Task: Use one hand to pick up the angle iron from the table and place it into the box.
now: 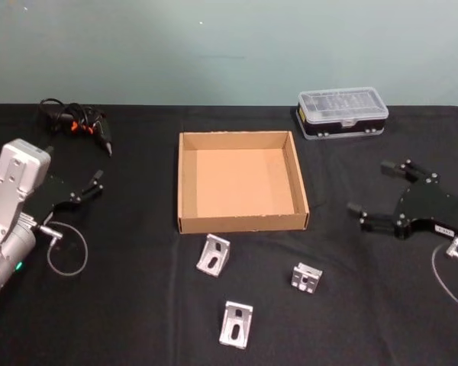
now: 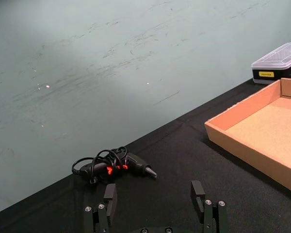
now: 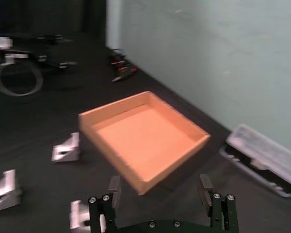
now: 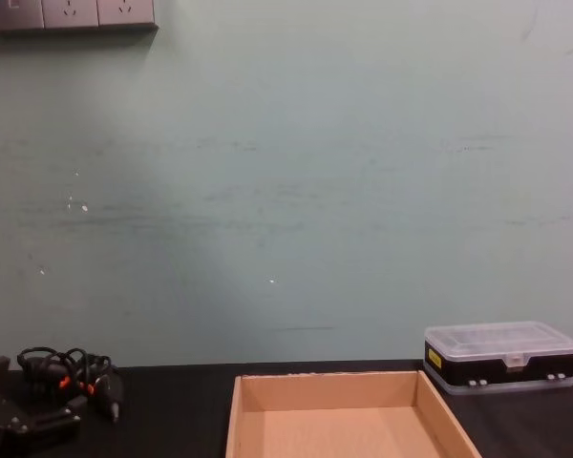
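Three silver angle irons lie on the black table (image 1: 137,305), in the strip between the cardboard box (image 1: 244,223) and the table's near edge. None of them is held or touched. The first angle iron (image 1: 214,255) stands just in front of the box's near wall, toward that wall's left end. The second angle iron (image 1: 237,324) lies closest to the near edge. The third angle iron (image 1: 307,277) sits further toward the right edge, below the box's near right corner. The box is open, has low walls and holds nothing, and it rests at the middle of the table, closer to the far edge. The left gripper (image 1: 88,187) hovers by the left edge with its fingers (image 2: 109,195) spread wide, grasping nothing, well apart from the brackets. The right gripper (image 1: 374,187) hangs near the right edge, level with the box's right wall. Its fingers (image 3: 203,185) are likewise wide apart and hold nothing. A clear-lidded black plastic case (image 1: 342,112) sits near the far right corner, and a bundle of black cable with a small tool (image 1: 76,122) lies near the far left corner.
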`<state>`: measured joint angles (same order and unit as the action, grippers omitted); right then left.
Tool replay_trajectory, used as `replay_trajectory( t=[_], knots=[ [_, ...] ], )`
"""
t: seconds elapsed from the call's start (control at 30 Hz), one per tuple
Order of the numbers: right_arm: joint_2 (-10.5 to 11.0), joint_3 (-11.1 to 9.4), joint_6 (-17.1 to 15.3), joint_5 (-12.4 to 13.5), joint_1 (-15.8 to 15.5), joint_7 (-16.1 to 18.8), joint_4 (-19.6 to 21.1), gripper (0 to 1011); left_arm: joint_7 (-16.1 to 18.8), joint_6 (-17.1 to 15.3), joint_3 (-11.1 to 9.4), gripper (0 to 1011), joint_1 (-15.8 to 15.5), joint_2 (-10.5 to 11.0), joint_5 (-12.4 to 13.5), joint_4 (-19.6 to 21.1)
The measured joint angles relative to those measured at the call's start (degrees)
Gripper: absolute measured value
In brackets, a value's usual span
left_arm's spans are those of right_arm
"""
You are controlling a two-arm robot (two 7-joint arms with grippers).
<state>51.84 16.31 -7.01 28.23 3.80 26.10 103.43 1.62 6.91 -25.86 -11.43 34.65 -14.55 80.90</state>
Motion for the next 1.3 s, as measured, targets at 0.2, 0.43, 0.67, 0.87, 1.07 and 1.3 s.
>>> replay_trajectory(
  t=[0.2,0.43,0.67,0.87,1.07,1.3],
  knots=[
    [1.94,0.58,-4.22,1.67,-0.39,5.42,3.19,1003,0.0,0.0,0.0,1000,0.0,0.0,0.0,0.0],
    [2.52,3.44,-6.23,0.18,0.12,7.78,4.09,1003,0.0,0.0,0.0,1000,0.0,0.0,0.0,0.0],
    [1.19,6.33,-7.63,-2.11,1.0,8.18,2.78,1003,0.0,0.0,0.0,1000,0.0,0.0,0.0,0.0],
    [-0.55,7.71,-9.48,-2.47,1.78,8.13,1.35,1003,0.0,0.0,0.0,1000,0.0,0.0,0.0,0.0],
    [-2.08,8.97,-11.38,-2.37,2.71,7.95,-0.02,1003,0.0,0.0,0.0,1000,0.0,0.0,0.0,0.0],
    [-3.97,11.18,-13.13,-3.43,4.45,7.41,-2.31,1003,0.0,0.0,0.0,1000,0.0,0.0,0.0,0.0]
  ],
)
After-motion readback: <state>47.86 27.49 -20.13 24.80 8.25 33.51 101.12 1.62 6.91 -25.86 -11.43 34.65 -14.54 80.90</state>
